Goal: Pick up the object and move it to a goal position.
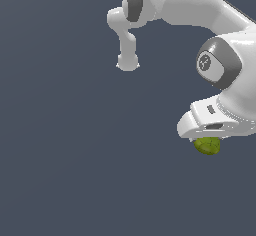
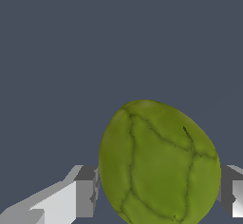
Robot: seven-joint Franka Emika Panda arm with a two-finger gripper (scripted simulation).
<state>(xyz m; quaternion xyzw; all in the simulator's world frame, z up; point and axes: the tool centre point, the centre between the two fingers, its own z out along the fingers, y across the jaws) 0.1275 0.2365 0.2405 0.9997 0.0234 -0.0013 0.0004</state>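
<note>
1. Filling everything behind the robot, a plain dark blue-grey surface [image 1: 65,170] carries no markings.
2. The white arm [image 1: 200,5] bends in from the top of the exterior view and runs down to that view's right edge.
3. The gripper [image 1: 207,139] hangs at the arm's end, its white body tilted over the object.
4. The fingers [image 2: 85,190] stand one on each side of the object and press its flanks, clamped on it.
5. The object [image 2: 159,163], a lumpy olive-lime blob with dark veins, sits between the fingers, poking out just beneath the gripper body in the exterior view.
</note>
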